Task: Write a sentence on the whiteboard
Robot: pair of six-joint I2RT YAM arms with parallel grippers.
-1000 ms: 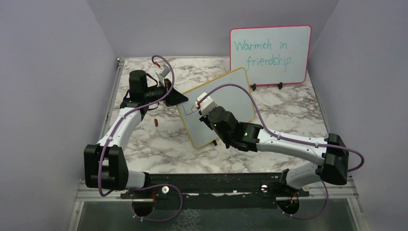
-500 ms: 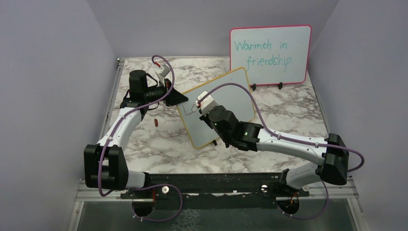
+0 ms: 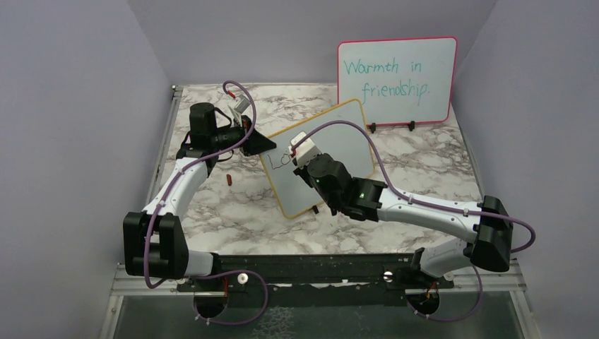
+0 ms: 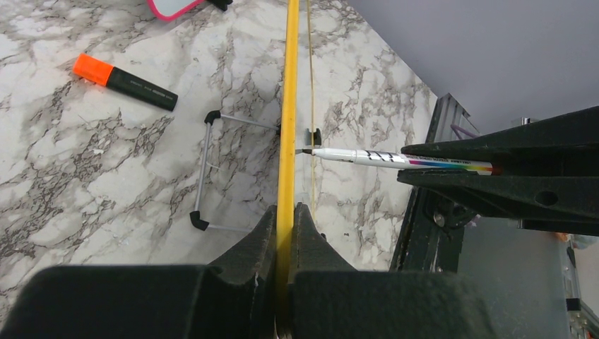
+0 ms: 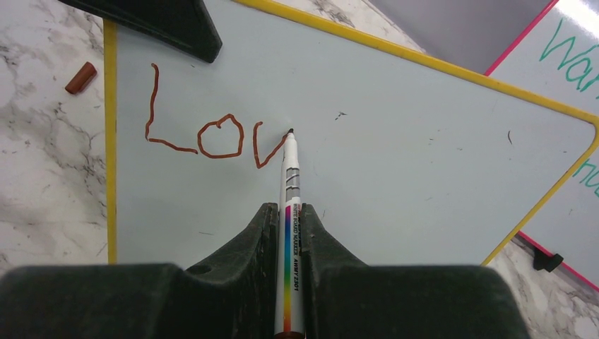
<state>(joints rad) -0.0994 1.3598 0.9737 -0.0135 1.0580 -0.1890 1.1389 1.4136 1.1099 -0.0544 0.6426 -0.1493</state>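
The whiteboard with its yellow frame stands tilted at mid-table. My left gripper is shut on its left edge; in the left wrist view the yellow frame runs straight between the closed jaws. My right gripper is shut on a white marker with a rainbow stripe. The marker's dark tip touches the board face at the top of a "v". The sentence reads "Lov" in brown-red strokes. In the left wrist view the marker meets the board from the right.
A pink-framed board with teal writing stands at the back right on black feet. A brown marker cap lies left of the whiteboard. A black highlighter with an orange cap and a wire stand lie on the marble behind the board.
The right gripper has shifted slightly right along the board and the writing has grown by about a letter. The left arm has held still.
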